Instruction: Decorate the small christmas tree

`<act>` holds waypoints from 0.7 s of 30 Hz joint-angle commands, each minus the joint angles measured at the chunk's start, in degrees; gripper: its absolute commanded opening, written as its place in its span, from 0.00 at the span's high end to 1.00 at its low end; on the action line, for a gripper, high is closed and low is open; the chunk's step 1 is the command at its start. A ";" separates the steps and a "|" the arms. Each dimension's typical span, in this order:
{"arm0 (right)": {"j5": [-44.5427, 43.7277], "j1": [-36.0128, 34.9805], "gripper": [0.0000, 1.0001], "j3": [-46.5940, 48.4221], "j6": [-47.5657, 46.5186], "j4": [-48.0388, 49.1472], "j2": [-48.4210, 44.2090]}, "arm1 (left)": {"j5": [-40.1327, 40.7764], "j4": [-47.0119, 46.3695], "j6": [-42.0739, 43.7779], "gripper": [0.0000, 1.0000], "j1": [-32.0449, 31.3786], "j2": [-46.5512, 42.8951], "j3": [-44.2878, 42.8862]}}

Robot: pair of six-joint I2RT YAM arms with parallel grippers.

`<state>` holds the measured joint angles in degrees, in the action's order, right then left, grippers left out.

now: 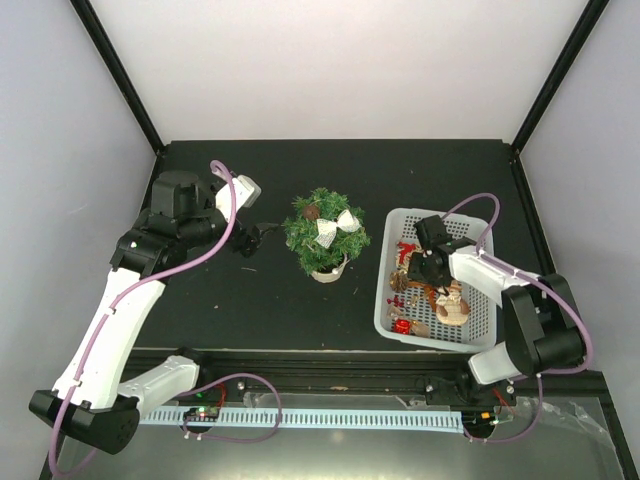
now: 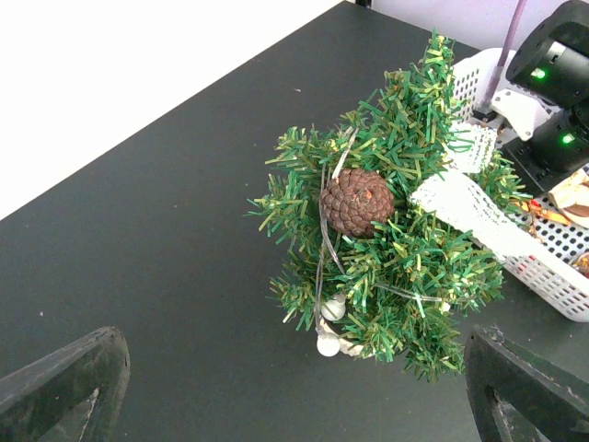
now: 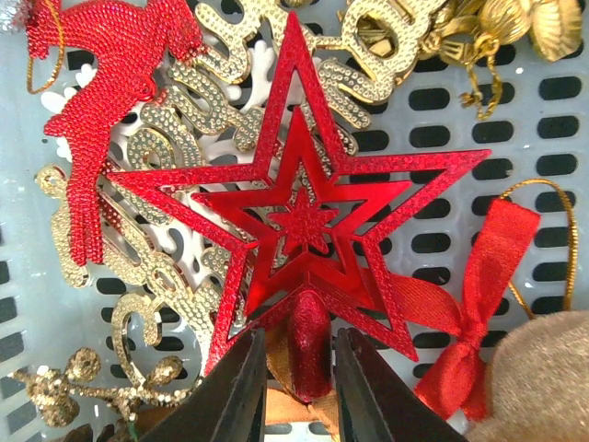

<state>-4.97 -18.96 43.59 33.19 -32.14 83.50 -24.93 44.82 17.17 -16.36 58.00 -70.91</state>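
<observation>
Left of the small christmas tree (image 1: 325, 232), the left gripper (image 1: 248, 240) is held wide open. A pine cone (image 2: 357, 201) and a white bow (image 1: 337, 227) are hung on it already. Right of the tree, in the white basket (image 1: 383, 310), the red star (image 3: 299, 221) is not yet hung. Its stem is seen between the right gripper's (image 3: 299, 368) jaws, but a squeeze cannot be told.

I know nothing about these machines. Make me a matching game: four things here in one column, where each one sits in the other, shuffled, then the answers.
Things:
1. brown pine cone
2. red glitter star ornament
3. white plastic lattice basket
4. left tool

Places:
A. wide open and empty, next to the small christmas tree
B. on the dark table, just right of the tree
C. nestled in the tree's green branches
D. in the basket, its stem between the fingers of the right tool

Pairs: 1-C, 2-D, 3-B, 4-A
</observation>
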 commanded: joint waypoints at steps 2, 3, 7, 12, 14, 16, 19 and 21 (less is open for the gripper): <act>1.25 0.46 0.76 0.02 -0.31 2.77 1.74 | -0.44 0.41 -0.95 0.01 -0.25 -0.97 -0.40; 1.20 0.50 0.76 -0.12 -0.36 2.91 2.09 | -0.46 0.42 -0.91 0.01 -0.25 -1.00 -0.32; 1.12 0.53 0.77 -0.82 -0.32 3.38 3.02 | -0.67 0.28 -1.07 0.01 -0.25 -1.20 -0.15; 0.93 0.67 0.77 -1.21 -0.05 3.27 4.17 | -0.78 0.05 -1.25 0.01 -0.25 -1.26 -0.10; 0.69 0.61 0.78 -1.38 0.04 3.24 4.53 | -0.78 -0.14 -1.35 0.01 -0.25 -1.26 -0.05; 0.55 0.76 0.80 -1.64 0.17 3.31 4.87 | -0.78 -0.35 -1.46 0.01 -0.25 -1.43 0.02; 0.25 0.95 0.83 -1.83 0.61 3.16 4.11 | -0.82 -0.92 -1.69 0.01 -0.25 -1.74 0.56; -0.21 1.01 0.84 -1.87 0.97 2.78 2.77 | -0.75 -1.16 -1.78 0.01 -0.21 -1.97 0.82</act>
<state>-3.92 -18.65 43.35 33.39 -29.74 86.80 -24.93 44.49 16.43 -16.36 57.45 -70.43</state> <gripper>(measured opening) 0.168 0.990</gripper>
